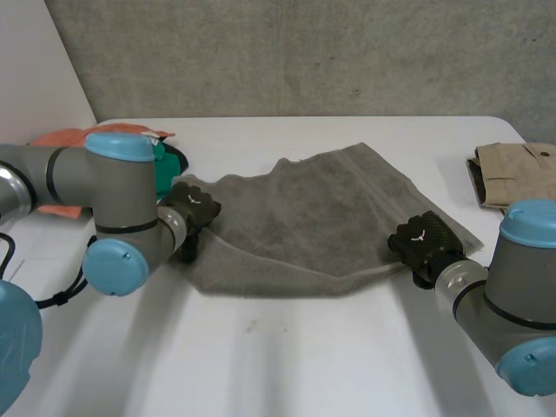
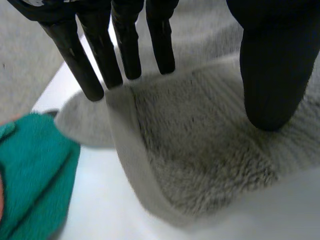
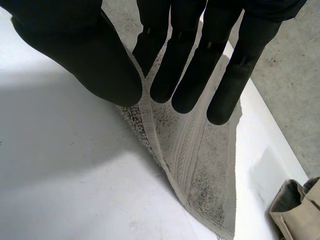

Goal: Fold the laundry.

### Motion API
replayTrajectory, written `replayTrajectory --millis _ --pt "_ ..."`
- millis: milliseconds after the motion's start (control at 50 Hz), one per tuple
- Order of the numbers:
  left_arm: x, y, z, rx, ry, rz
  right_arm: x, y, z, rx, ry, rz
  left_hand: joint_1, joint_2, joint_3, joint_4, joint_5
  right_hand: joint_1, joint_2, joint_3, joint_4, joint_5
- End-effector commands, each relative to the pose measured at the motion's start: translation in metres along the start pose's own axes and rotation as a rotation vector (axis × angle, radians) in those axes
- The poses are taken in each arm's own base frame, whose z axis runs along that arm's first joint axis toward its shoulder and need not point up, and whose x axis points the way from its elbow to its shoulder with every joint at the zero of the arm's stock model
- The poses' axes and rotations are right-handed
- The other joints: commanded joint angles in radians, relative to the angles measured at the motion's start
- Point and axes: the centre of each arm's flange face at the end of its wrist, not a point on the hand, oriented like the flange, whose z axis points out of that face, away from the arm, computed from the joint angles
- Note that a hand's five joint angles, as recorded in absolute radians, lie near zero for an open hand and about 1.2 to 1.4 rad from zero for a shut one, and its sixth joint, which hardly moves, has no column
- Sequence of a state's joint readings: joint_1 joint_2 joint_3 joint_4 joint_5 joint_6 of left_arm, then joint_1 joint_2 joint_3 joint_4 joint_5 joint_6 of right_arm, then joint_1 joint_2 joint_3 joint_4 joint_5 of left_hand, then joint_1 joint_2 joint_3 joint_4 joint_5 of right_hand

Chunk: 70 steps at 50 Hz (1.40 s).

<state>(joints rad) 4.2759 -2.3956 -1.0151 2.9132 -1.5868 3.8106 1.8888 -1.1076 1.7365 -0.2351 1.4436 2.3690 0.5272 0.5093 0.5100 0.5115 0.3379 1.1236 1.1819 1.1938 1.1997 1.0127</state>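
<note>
L hand sits at the left end of the grey towel, R hand at its near right corner. The towel lies on the white table between my two hands, long axis running hand to hand, and most of it spreads beyond my fingertips.

R hand: thumb and straight fingers are closed on the hem, so I've got the towel pinched. The cloth rises in a tent from the table up to that pinch.

L hand: fingers straight, tips at the turned-up edge of the towel, thumb set down on the pile well apart from them. Nothing's pinched there as far as I can make out, tho the raised lip hides a bit of the contact. I'd call it released.

Next, I reckon: L needs to close on its corner, since only R has a grip. Then both carry the near edge fwd, away from me, over the far edge. That's across the long axis, so the hands must go level or the fold skews.

A green cloth lies just beside my L fingertips. A folded beige item lies beyond my R fingertips, apart from the towel. Both are worth avoiding.
</note>
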Motion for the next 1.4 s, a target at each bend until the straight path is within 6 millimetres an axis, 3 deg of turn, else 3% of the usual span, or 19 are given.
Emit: replayTrajectory --millis 20,180,200,240,280,380,400,420,460,520,560,660,820,960,1040,1140,1220,1300,1400 --pt "-0.007 0.001 -0.001 -0.034 -0.048 0.009 0.001 -0.001 0.001 0.004 0.004 -0.003 0.279 0.297 0.296 0.295 0.294 0.273 0.214 0.202 0.197 0.209" --pt "-0.010 0.000 -0.004 -0.040 -0.056 0.012 0.001 -0.001 0.001 0.004 0.004 -0.004 0.358 0.376 0.375 0.374 0.373 0.273 0.214 0.202 0.197 0.209" --pt "-0.010 0.000 -0.005 -0.042 -0.056 0.011 0.001 -0.001 0.001 0.005 0.005 -0.004 0.440 0.458 0.457 0.456 0.455 0.273 0.214 0.202 0.197 0.209" --pt "-0.008 0.002 -0.006 -0.050 -0.051 0.011 0.001 -0.001 0.001 0.004 0.004 -0.004 0.827 0.845 0.844 0.843 0.842 0.273 0.214 0.202 0.197 0.209" --pt "-0.008 0.001 -0.008 -0.048 -0.052 0.007 0.001 -0.001 0.000 0.006 0.002 -0.003 0.869 0.887 0.886 0.885 0.884 0.273 0.214 0.202 0.197 0.209" --pt "-0.020 -0.017 -0.036 0.005 -0.083 -0.007 0.005 -0.006 -0.001 0.013 0.010 0.008 0.869 0.887 0.886 0.885 0.884 0.273 0.214 0.202 0.197 0.209" --pt "-0.021 -0.021 -0.041 0.018 -0.089 -0.008 0.007 -0.007 -0.001 0.015 0.015 0.009 0.869 0.887 0.886 0.885 0.884 0.105 0.047 0.035 0.029 0.041" --pt "-0.023 -0.024 -0.045 0.032 -0.099 -0.013 0.009 -0.009 -0.003 0.018 0.020 0.015 0.869 0.887 0.886 0.885 0.884 -0.324 -0.382 -0.394 -0.400 -0.387" --pt "-0.028 -0.033 -0.057 0.074 -0.124 -0.037 0.013 -0.013 -0.004 0.027 0.026 0.028 0.869 0.887 0.886 0.885 0.884 -0.629 -0.688 -0.700 -0.705 -0.693" --pt "-0.037 -0.047 -0.080 0.132 -0.153 -0.080 0.035 -0.018 -0.006 0.025 0.070 0.100 0.869 0.887 0.886 0.885 0.884 -0.721 -0.780 -0.791 -0.797 -0.785" --pt "-0.041 -0.053 -0.091 0.156 -0.167 -0.094 0.058 -0.009 -0.007 -0.030 0.099 0.197 0.869 0.887 0.886 0.885 0.884 -0.803 -0.862 -0.874 -0.879 -0.867" --pt "-0.053 -0.076 -0.132 0.256 -0.208 -0.128 0.081 -0.001 -0.017 -0.104 0.071 0.412 0.869 0.887 0.886 0.885 0.884 -0.815 -0.874 -0.886 -0.892 -0.879" --pt "-0.065 -0.106 -0.177 0.418 -0.245 -0.234 0.065 -0.005 -0.031 -0.126 -0.070 0.687 0.869 0.887 0.886 0.885 0.884 -0.886 -0.944 -0.956 -0.962 -0.949" --pt "-0.080 -0.125 -0.198 0.530 -0.287 -0.308 0.025 -0.040 -0.037 -0.014 -0.165 0.865 0.869 0.887 0.886 0.885 0.884 -0.949 -1.007 -1.019 -1.025 -1.013" --pt "-0.082 -0.136 -0.206 0.574 -0.292 -0.319 0.007 -0.058 -0.030 0.098 -0.173 0.889 0.869 0.887 0.886 0.885 0.884 -0.949 -1.007 -1.019 -1.025 -1.013" --pt "-0.082 -0.149 -0.217 0.627 -0.291 -0.319 -0.010 -0.064 -0.007 0.168 -0.091 0.847 0.869 0.887 0.886 0.885 0.884 -0.949 -1.007 -1.019 -1.025 -1.013" --pt "-0.089 -0.156 -0.226 0.663 -0.312 -0.321 -0.002 -0.059 0.015 0.149 0.038 0.794 0.869 0.887 0.886 0.885 0.884 -0.933 -0.992 -1.004 -1.009 -0.997" --pt "-0.097 -0.161 -0.234 0.691 -0.338 -0.325 0.014 -0.040 0.036 0.078 0.130 0.690 0.869 0.887 0.886 0.885 0.884 -0.760 -0.818 -0.830 -0.836 -0.824" --pt "-0.103 -0.162 -0.235 0.698 -0.358 -0.326 0.062 0.018 0.058 -0.087 0.213 0.533 0.869 0.887 0.886 0.885 0.884 -0.391 -0.449 -0.461 -0.467 -0.454"
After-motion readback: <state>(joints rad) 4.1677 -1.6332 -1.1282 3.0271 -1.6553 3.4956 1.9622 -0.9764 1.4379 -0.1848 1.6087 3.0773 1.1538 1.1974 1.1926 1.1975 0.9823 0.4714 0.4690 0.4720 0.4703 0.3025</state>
